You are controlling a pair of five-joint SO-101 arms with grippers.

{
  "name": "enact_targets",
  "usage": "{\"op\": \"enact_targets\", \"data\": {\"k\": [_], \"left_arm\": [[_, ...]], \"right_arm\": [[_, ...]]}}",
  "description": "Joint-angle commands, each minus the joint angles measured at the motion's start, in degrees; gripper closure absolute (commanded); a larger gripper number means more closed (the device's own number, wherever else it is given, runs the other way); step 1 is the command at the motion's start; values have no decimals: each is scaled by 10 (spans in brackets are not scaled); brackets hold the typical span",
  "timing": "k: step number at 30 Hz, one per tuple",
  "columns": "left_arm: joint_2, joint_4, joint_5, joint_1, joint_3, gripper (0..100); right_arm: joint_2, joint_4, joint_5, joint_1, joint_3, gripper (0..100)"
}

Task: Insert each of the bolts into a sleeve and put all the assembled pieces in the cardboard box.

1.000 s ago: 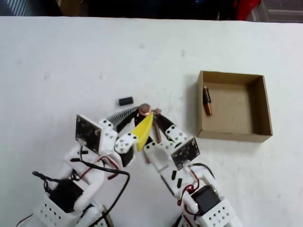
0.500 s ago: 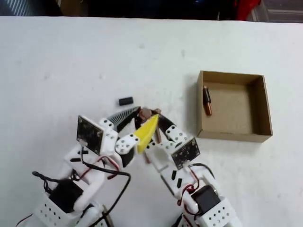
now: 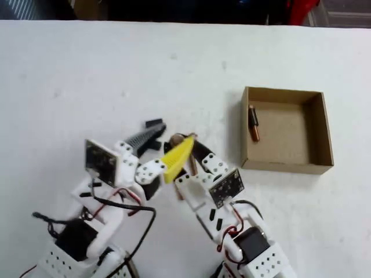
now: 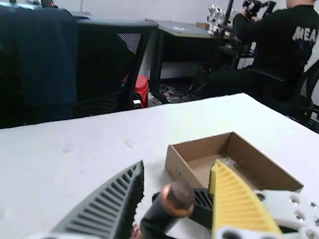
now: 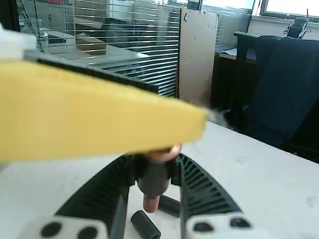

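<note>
Sitting between the black fingers (image 5: 204, 196) of the right end effector (image 5: 155, 167) is a copper bolt (image 5: 162, 153) pushed through a black sleeve (image 5: 152, 178). Its head sticks out the top and its tip pokes out the bottom. That end effector is clamped snug on the sleeve from both sides, so the piece hangs clear of the worktop (image 3: 87, 69).

The left end effector (image 4: 178, 164) is wide open and straddles the same bolt. Its gray ribbed finger (image 4: 107, 206) is on one side and its yellow finger (image 4: 234, 199) on the other. In the left wrist view there's a gap on both sides of the bolt head, so it isn't gripping anything. From the right wrist view the yellow finger cuts straight across in front, just above the bolt head.

Two loose sleeves (image 5: 145, 225) lie on the worktop right below the held piece. From above, one loose sleeve (image 3: 153, 123) sits just beside the gray finger's tip.

The cardboard box (image 3: 284, 168) is off to the robot's right of both end effectors, near but not touching them. One assembled piece (image 3: 253, 123) lies inside along the wall closest to the arms.
</note>
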Motion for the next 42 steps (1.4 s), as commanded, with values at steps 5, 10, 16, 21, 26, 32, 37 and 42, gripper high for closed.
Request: {"op": "enact_targets", "data": {"k": [5, 10, 16, 21, 26, 32, 37, 42], "left_arm": [[-6, 5, -8, -20, -70, 769], [-6, 5, -8, -94, -73, 910], [-6, 25, -8, -199, -69, 974], [-7, 106, -8, -213, -68, 978], [-7, 178, -5, -221, -51, 978], [-7, 181, -5, -269, 15, 978], [-8, 197, -8, -279, 38, 978], [-8, 196, -8, -282, 90, 978]], "right_arm": [[-9, -7, 2, 4, 5, 981], [-9, 14, 2, 5, 5, 981], [-9, 15, -2, 36, 5, 981], [-9, 31, 2, 43, 2, 982], [-9, 109, 0, 44, -37, 982], [-9, 145, 3, 79, -58, 982], [-7, 182, 4, 135, -93, 982], [-6, 262, 4, 172, -154, 982]]}}
